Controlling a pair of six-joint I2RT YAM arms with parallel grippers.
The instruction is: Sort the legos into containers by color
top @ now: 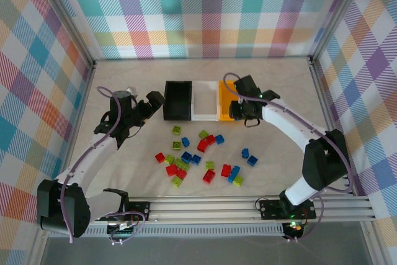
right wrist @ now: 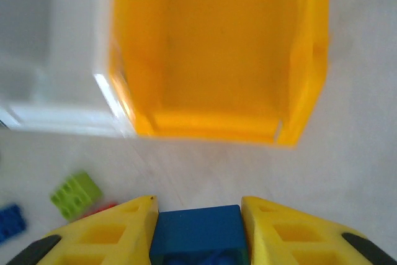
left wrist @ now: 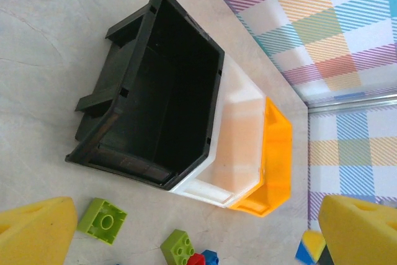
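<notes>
Three containers stand in a row at mid-table: a black bin [top: 167, 100], a white bin [top: 205, 116] and an orange bin [top: 226, 100]. All look empty inside. The legos, red, blue and lime green, lie scattered in front of them around a red one [top: 203, 145]. My right gripper [top: 239, 112] hovers at the orange bin's near end, shut on a blue brick [right wrist: 197, 231]; the orange bin [right wrist: 217, 125] lies just ahead of it. My left gripper [top: 154, 103] stands open beside the black bin [left wrist: 118, 122], above bare tabletop.
Plaid walls enclose the table on three sides. An aluminium rail [top: 248, 206] with the arm bases runs along the near edge. Bare tabletop [top: 279, 79] lies behind and to the right of the bins, and more at the far left.
</notes>
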